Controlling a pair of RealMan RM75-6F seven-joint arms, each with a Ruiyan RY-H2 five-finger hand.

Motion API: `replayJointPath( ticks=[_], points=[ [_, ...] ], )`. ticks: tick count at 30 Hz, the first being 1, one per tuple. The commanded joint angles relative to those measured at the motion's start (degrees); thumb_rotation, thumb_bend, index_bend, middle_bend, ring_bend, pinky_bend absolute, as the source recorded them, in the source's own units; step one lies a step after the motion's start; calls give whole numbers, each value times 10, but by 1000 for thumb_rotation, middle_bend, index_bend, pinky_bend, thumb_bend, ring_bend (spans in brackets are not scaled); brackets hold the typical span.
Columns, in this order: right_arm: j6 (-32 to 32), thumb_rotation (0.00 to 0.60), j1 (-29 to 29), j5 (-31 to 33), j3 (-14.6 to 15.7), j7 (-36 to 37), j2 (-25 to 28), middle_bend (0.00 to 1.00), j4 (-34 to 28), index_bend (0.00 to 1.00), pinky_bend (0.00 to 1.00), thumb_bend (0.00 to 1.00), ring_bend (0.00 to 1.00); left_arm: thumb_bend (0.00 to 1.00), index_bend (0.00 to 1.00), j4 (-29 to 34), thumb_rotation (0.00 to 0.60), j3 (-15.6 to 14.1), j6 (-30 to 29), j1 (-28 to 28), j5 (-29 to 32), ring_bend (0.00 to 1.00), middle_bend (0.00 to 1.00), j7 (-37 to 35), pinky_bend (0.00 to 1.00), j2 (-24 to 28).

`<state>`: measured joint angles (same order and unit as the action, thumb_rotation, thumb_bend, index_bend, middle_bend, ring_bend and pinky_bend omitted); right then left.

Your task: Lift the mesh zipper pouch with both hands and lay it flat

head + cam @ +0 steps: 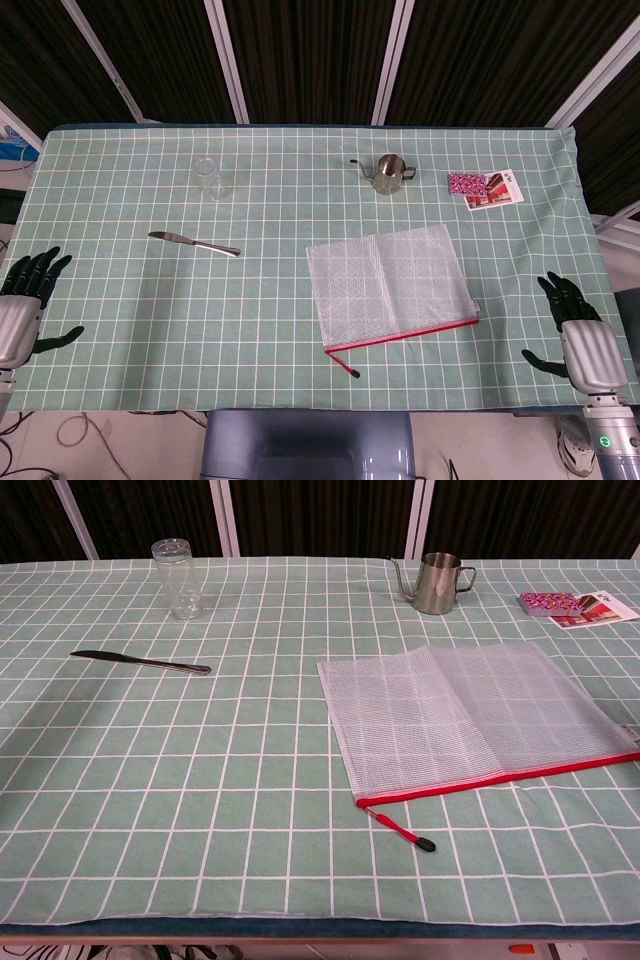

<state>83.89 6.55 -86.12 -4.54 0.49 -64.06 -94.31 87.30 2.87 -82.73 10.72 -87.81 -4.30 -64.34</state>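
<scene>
Your mesh zipper pouch [390, 287] lies on the counter [150, 330] right of centre and toward the near edge, its red zipper [405, 336] running along the side closest to you and the pull cord [403, 830] trailing off the left corner. A crease runs down it, but it looks spread out rather than folded or doubled over; the task asks for a lift with both hands before laying it flat. Your left hand [28, 300] hovers at the far left edge of the counter, fingers spread and holding nothing; your right hand [575, 330] hovers at the far right edge, likewise released and empty. Both are well apart from the pouch, though the right one is much nearer, so expect a longer reach from the left. The knife [195, 243] lies between your left hand and the pouch, so mind it on the way across. The glass [211, 176], the small metal pitcher [388, 173] and the printed card with the pink packet [485, 187] stand along the far side, out of the way.
</scene>
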Motion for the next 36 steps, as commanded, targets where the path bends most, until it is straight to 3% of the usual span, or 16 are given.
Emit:
replayJointPath(
  ticks=[1, 28, 33, 36],
  points=[
    [2, 600, -1, -1, -1, 1, -2, 0, 2, 0, 250, 125, 17, 48, 22, 0, 600, 0, 0, 0, 0, 0, 0, 0, 0, 0],
    [4, 600, 5, -14, -1, 12, -9, 20, 13, 0, 249, 125, 27, 48, 21, -3, 600, 3, 11, 6, 8, 0, 0, 19, 0, -10],
    [6, 600, 23, -65, 2, 25, -2, 140, -17, 3, 298, 125, 121, 48, 21, -4, 600, 5, 8, 5, 12, 0, 0, 29, 0, -13],
    [-7, 600, 35, -74, 2, 23, 3, 309, -42, 35, 411, 125, 279, 48, 21, -3, 600, 6, 11, 5, 18, 0, 0, 34, 0, -14]
  ],
)
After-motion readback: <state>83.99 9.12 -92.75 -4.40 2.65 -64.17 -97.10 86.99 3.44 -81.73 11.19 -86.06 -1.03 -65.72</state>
